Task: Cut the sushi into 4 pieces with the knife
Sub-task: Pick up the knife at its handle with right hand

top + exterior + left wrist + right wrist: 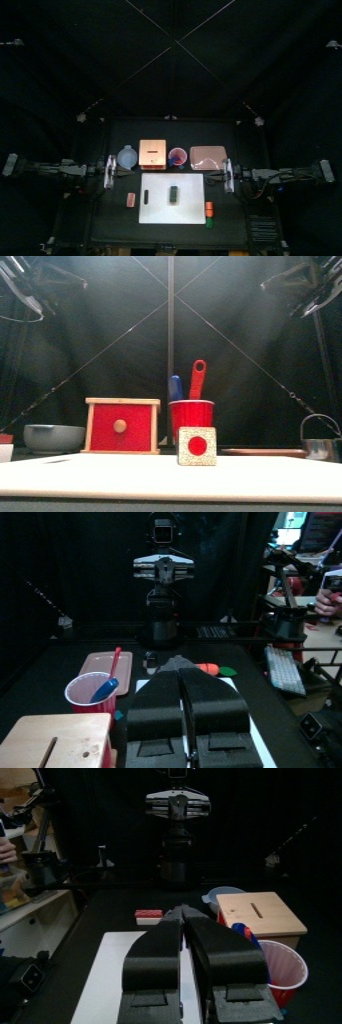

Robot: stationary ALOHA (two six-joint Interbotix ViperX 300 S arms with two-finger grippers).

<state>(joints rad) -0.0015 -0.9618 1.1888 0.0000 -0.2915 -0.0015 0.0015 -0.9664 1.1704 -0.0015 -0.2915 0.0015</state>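
Note:
The dark green sushi roll [174,191] lies on the white cutting board [191,201] mid-table; its red-centred end [198,446] faces the front. Behind it stands the red cup [191,415] holding a blue knife [175,387] and a red knife [198,377]. My left gripper [110,170] hovers past the board's left edge, jaws shut and empty. Opposite it, my right gripper [230,175] hovers off the board's right edge, also shut on nothing. In both wrist views the jaws hide the roll.
Along the back stand a blue-grey bowl [127,157], the wooden box [155,155] with its red drawer front [123,426], and the pink tray [206,156]. A metal pail [318,438] sits far right. A red toy [131,199] and an orange-green toy [210,209] flank the board.

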